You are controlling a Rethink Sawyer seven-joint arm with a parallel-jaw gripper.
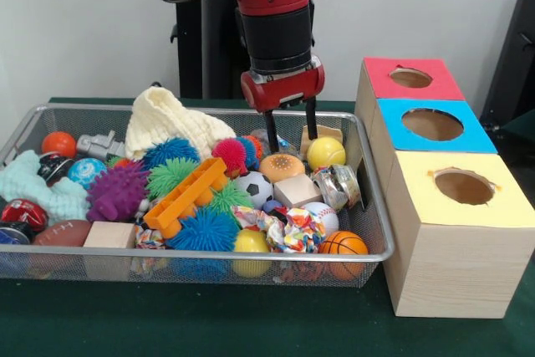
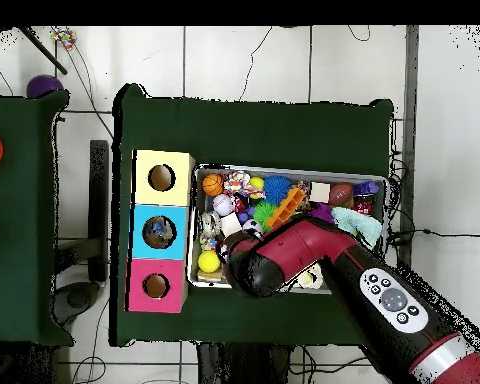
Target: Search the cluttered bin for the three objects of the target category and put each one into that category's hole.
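Observation:
The wire-mesh bin [image 1: 251, 255] is full of toys; it also shows in the overhead view [image 2: 284, 170]. My gripper [image 1: 291, 130] hangs open and empty over the bin's far right part, its fingertips [image 1: 271, 141] just above the clutter. Between the fingers lies a small pale see-through thing with some blue [image 1: 281, 143], possibly a plastic bottle; most of it is hidden. A shiny dented can [image 1: 338, 186] lies near the right wall. In the overhead view the arm [image 2: 284, 262] covers the gripper. Something greyish shows inside the blue box's hole [image 2: 159, 232].
Three wooden boxes with holes stand right of the bin: red-topped [image 1: 410, 79], blue-topped [image 1: 432, 124], yellow-topped [image 1: 464, 187]. Around the gripper lie a yellow ball [image 1: 326, 152], a burger toy [image 1: 282, 166], a cream knitted cloth [image 1: 171, 120], spiky balls and an orange block [image 1: 185, 196].

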